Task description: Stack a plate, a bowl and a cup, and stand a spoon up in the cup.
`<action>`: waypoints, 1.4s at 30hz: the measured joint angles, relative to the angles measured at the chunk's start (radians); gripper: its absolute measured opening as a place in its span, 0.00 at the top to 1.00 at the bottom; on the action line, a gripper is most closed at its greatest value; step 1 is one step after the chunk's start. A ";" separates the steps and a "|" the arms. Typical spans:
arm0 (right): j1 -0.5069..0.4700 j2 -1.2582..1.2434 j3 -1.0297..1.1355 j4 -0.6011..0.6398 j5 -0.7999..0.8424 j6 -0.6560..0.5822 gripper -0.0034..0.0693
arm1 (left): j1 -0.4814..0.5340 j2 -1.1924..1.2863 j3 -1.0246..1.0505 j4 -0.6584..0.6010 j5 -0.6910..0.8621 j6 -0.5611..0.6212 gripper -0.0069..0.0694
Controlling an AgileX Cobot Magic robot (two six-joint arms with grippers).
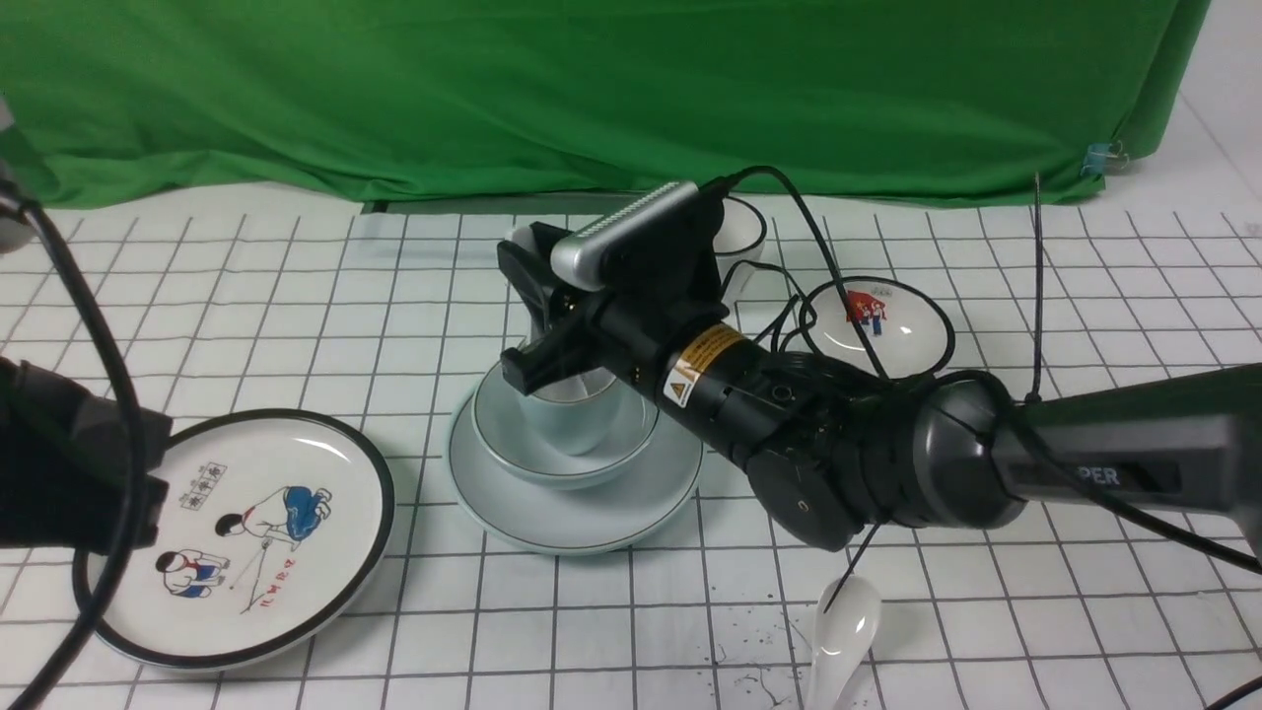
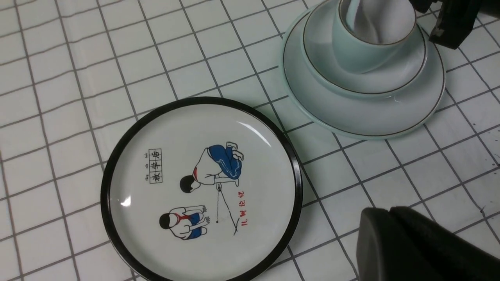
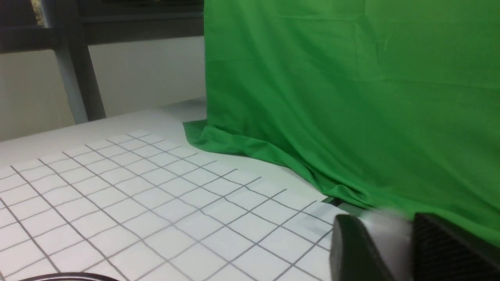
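The pale blue-green plate (image 1: 582, 518) lies at the table's middle with the bowl (image 1: 552, 461) on it and the cup (image 1: 574, 422) in the bowl; the stack also shows in the left wrist view, with the plate (image 2: 351, 117), the bowl (image 2: 375, 80) and the cup (image 2: 351, 50). My right gripper (image 1: 529, 316) hangs over the cup, partly open around the white spoon (image 3: 386, 234). The spoon's lower end reaches into the cup (image 2: 365, 21) and its top shows behind the upper finger (image 1: 518, 237). My left gripper (image 2: 390, 210) is shut and empty, raised at the left beside the picture plate.
A white black-rimmed plate with cartoon children (image 1: 237, 532) lies front left. A second white spoon (image 1: 843, 631) lies at the front. A small white picture bowl (image 1: 877, 320) and a white black-rimmed cup (image 1: 741, 235) stand behind the right arm. The green cloth (image 1: 592, 89) closes the back.
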 joint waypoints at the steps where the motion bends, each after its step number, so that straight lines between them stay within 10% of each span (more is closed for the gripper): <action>1: 0.000 -0.001 0.000 0.000 0.000 0.000 0.55 | 0.000 -0.002 0.000 0.000 0.000 0.000 0.96; 5: 0.000 -0.071 0.033 0.000 0.032 -0.001 0.51 | 0.000 -0.099 0.062 0.004 -0.009 -0.018 0.96; 13: 0.000 -0.426 0.043 -0.001 0.617 -0.060 0.90 | 0.000 -0.475 0.310 0.011 -0.126 -0.062 0.96; 19: 0.000 -0.693 0.066 0.000 0.977 -0.126 0.93 | 0.000 -0.701 0.443 0.011 -0.293 -0.069 0.96; 42: 0.000 -1.481 0.562 0.001 1.018 -0.132 0.90 | 0.000 -0.746 0.467 0.020 -0.354 -0.072 0.95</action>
